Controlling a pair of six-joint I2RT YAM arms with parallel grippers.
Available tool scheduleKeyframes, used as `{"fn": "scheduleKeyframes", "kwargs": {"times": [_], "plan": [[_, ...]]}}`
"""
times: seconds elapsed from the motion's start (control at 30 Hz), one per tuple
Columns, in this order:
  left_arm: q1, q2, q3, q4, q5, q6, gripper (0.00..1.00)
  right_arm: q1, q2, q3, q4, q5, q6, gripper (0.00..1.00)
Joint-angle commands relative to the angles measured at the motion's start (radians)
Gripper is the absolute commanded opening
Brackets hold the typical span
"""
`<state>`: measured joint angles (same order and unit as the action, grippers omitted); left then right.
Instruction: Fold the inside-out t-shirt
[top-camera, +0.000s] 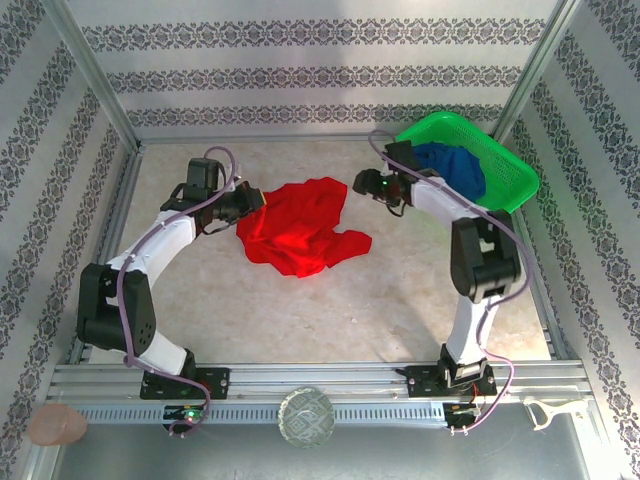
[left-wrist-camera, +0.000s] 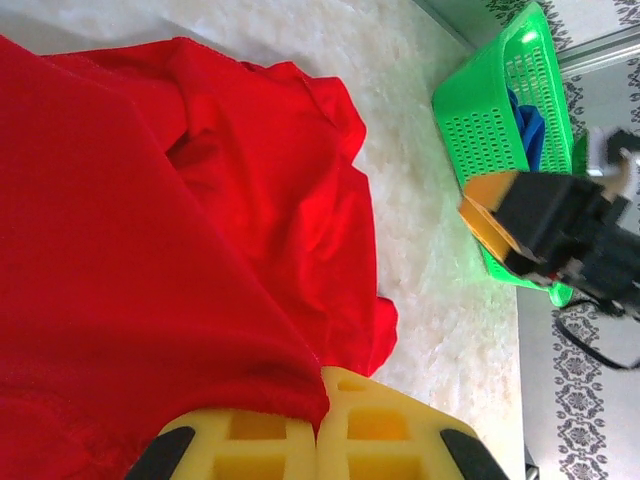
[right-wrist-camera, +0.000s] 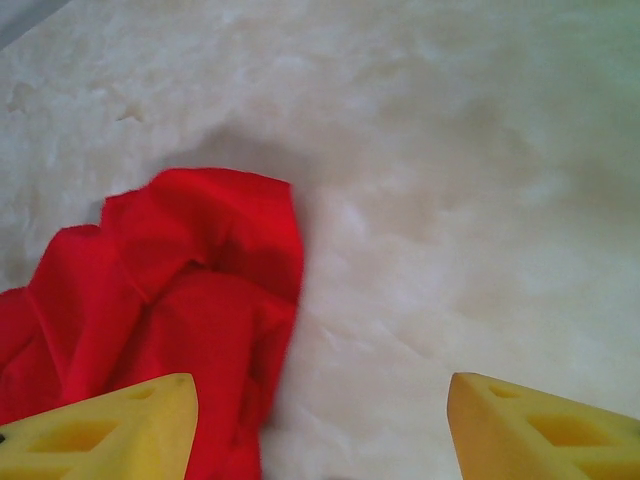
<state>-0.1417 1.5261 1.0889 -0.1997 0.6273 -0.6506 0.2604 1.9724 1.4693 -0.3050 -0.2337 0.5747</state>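
Note:
The bright red t-shirt (top-camera: 303, 228) lies crumpled on the pale table, left of centre. My left gripper (top-camera: 250, 200) is shut on the shirt's left edge; in the left wrist view its yellow fingers (left-wrist-camera: 400, 430) pinch a red fold (left-wrist-camera: 150, 270) between them. My right gripper (top-camera: 362, 185) hovers open just off the shirt's upper right corner. In the right wrist view its two yellow fingertips (right-wrist-camera: 110, 425) stand wide apart above the table, with a lobe of the red shirt (right-wrist-camera: 190, 290) under the left one and nothing between them.
A green plastic basket (top-camera: 510, 165) holding a dark blue garment (top-camera: 455, 165) sits at the back right, tilted against the frame post. Aluminium rails border the table. A glass dish (top-camera: 306, 417) and a pinkish disc (top-camera: 56, 425) lie in front of the arm bases.

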Motion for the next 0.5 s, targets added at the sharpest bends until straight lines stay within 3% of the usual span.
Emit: {"fn": "scheduleKeyframes", "kwargs": {"times": [0.0,0.33,0.47], "plan": [[0.01,-0.046,-0.017,0.006,0.0,0.018,0.0,0.05,0.106,0.135,-0.067,-0.018,0.013,0.68],[0.01,-0.06,-0.038,0.018,0.003,0.003,0.0,0.162,0.376,0.49,-0.195,-0.005,0.029,0.69],[0.011,-0.062,-0.037,0.021,0.006,-0.01,0.0,0.183,0.48,0.635,-0.249,-0.021,0.058,0.61]]}}
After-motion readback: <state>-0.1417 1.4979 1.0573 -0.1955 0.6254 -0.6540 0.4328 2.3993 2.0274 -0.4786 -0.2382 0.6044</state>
